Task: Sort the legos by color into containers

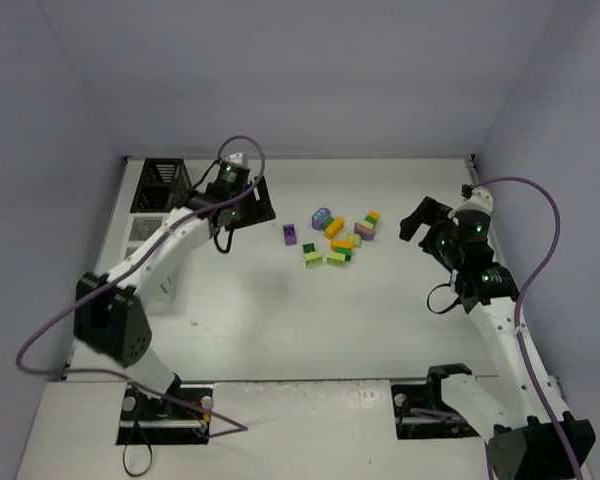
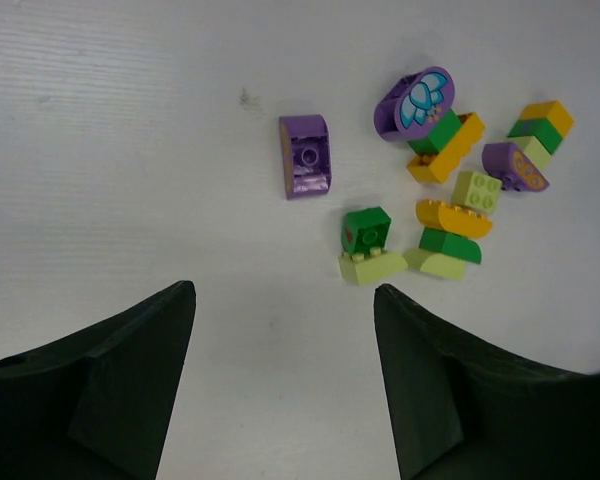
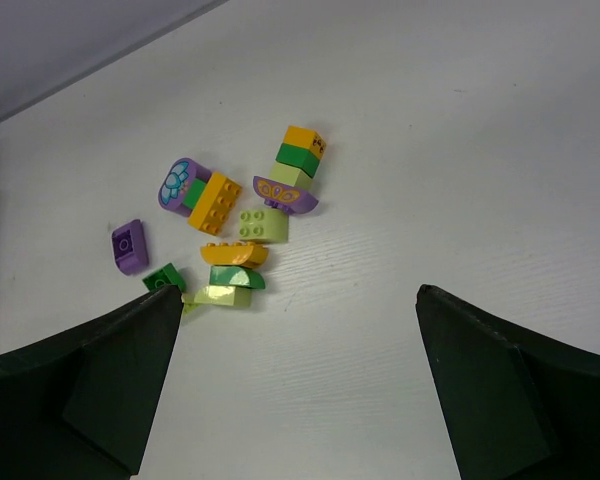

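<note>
Landmark: a small purple studded plastic brick (image 1: 290, 234) (image 2: 306, 156), lying alone on the white table (image 1: 380, 320).
Other legos: the remaining small plastic bricks (image 1: 342, 238) in purple, yellow-orange, light green and dark green are gathered on the table just right of the purple brick in the top view; several are stacked on one another.
Nearest stack: a dark green brick on a light green one (image 2: 366, 232) is seen near the purple brick but apart from it.
Containers: a black slatted bin (image 1: 160, 172) and white bins (image 1: 140, 228), square and joined in a row, are placed well left of the purple brick; their contents cannot be made out.
Left hand (image 1: 248, 203) (image 2: 285, 300): held between the purple brick and the bins; its fingers are spread, with nothing between them, and the purple brick is not touched.
Right hand (image 1: 420, 220) (image 3: 300, 300): held well right of the purple brick, beyond the gathered bricks; its fingers are spread wide and nothing is gripped.
</note>
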